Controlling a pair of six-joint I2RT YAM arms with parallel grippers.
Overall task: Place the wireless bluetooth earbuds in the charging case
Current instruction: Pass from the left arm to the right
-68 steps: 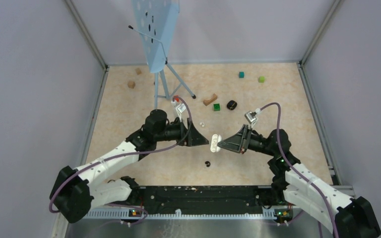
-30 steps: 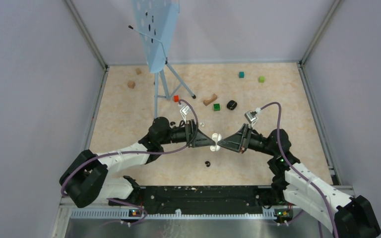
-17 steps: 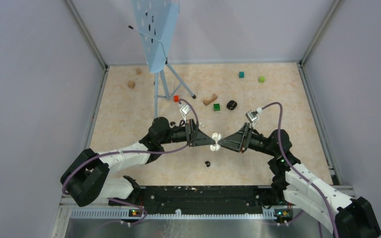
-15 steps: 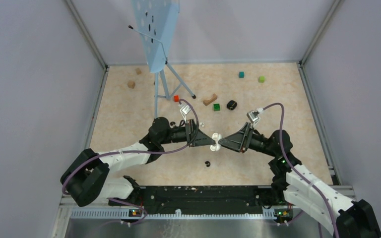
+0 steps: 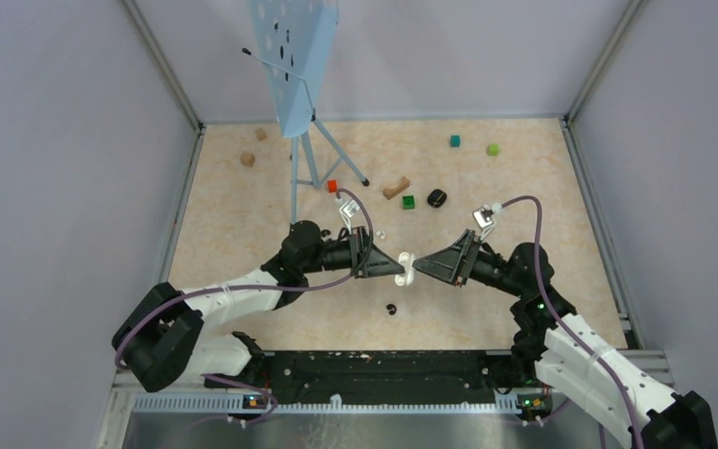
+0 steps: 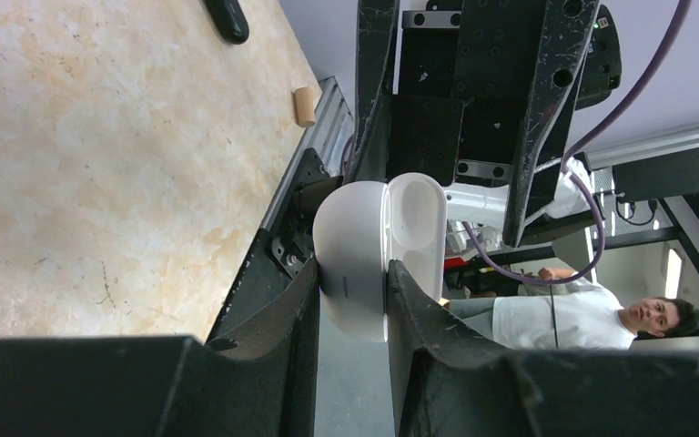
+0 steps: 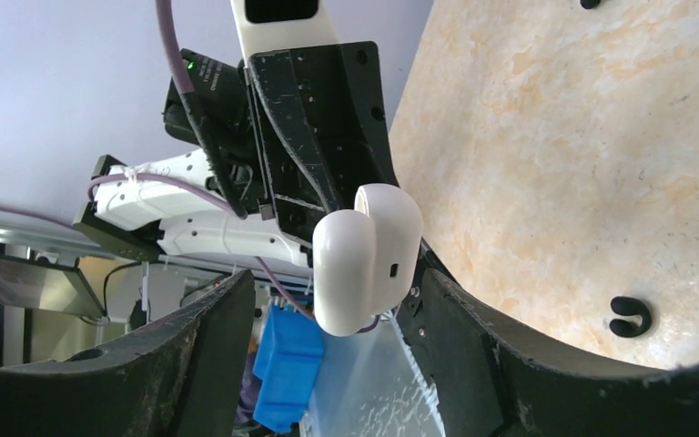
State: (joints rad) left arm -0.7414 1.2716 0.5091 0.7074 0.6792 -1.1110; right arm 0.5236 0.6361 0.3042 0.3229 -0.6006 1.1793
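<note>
Gripping the white charging case (image 6: 350,228) by its rounded body, the left gripper (image 6: 353,273) has both fingers pressed against the shell, and the lid stands swung open to one side. Facing it tip to tip, the right gripper (image 7: 337,278) is spread wide: its two fingers (image 7: 191,364) flank the case on either side with clear gaps and touch nothing. The case hangs in the air above the marbled table (image 5: 243,215), between the two arms, near the middle of the workspace. Below it, towards the arm bases, a black C-shaped bud (image 7: 633,316) lies on the table. Just behind the left gripper sits a tiny white bud (image 5: 380,234), too small to make out in detail. Farther back lie a black oval object (image 5: 437,197), a green cube (image 5: 409,201), a curved wooden block (image 5: 395,188) and a red cube (image 5: 332,185), the last close to the feet of a pale blue stand (image 5: 299,75)
</note>
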